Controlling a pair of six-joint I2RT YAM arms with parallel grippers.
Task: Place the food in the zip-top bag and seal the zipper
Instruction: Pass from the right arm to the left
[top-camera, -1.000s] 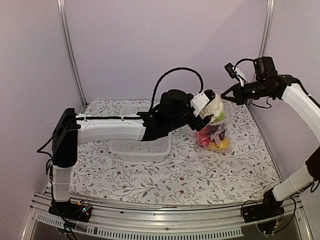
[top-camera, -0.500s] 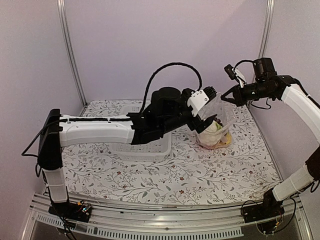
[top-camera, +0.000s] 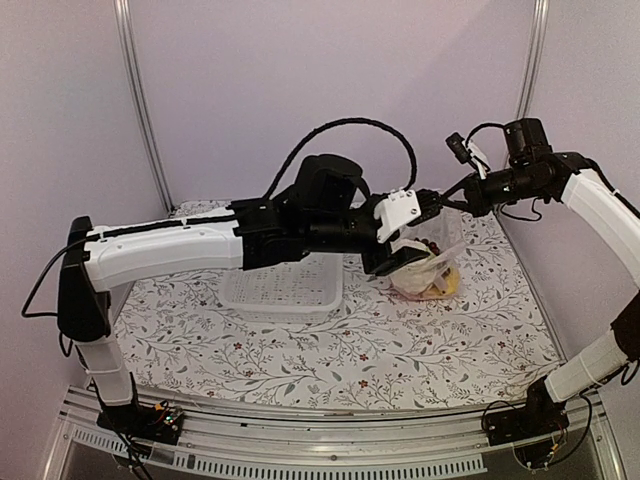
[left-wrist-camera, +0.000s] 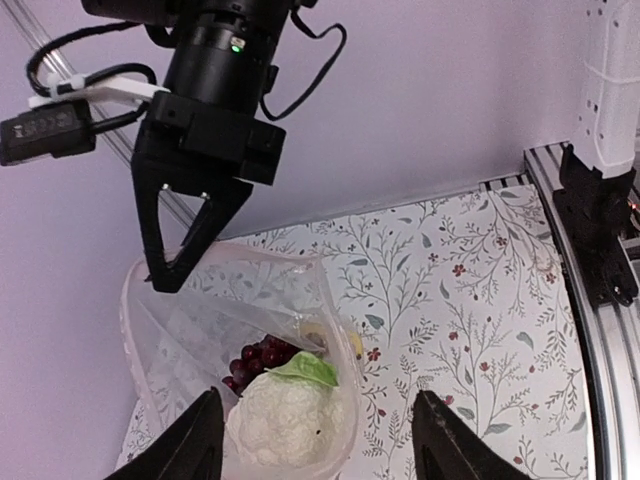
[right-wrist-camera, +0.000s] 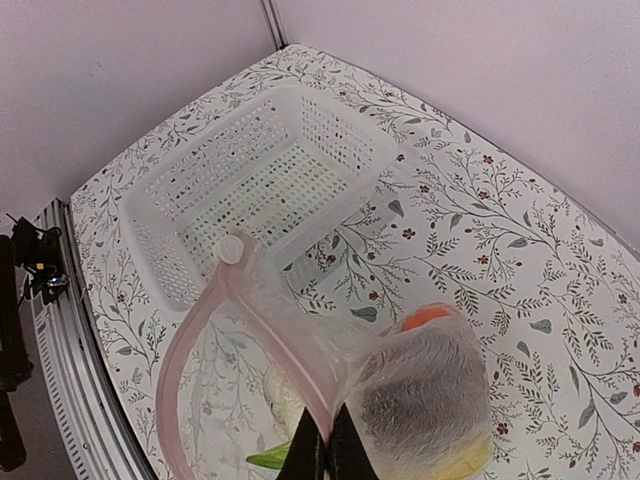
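Observation:
The clear zip-top bag (top-camera: 432, 262) stands open on the table at the back right. My right gripper (top-camera: 447, 200) is shut on the bag's mouth edge, pinching the pinkish zipper (right-wrist-camera: 283, 340) and holding it up. Food lies inside the bag: white cauliflower (left-wrist-camera: 290, 430) with a green leaf, dark grapes (left-wrist-camera: 258, 360), an orange piece (right-wrist-camera: 425, 318) and yellow pieces at the bottom. My left gripper (left-wrist-camera: 320, 450) hovers open just above the mouth, its fingers (left-wrist-camera: 195, 445) wide apart on either side of the cauliflower and holding nothing.
The white slotted basket (top-camera: 285, 290) sits left of the bag, under my left forearm. The right arm's base (left-wrist-camera: 600, 200) and the aluminium rail show at the right of the left wrist view. Purple walls close in behind.
A second ago my left gripper held the cauliflower above the bag. It released it into the bag, and now sits just above with nothing in it. The right gripper kept its hold.

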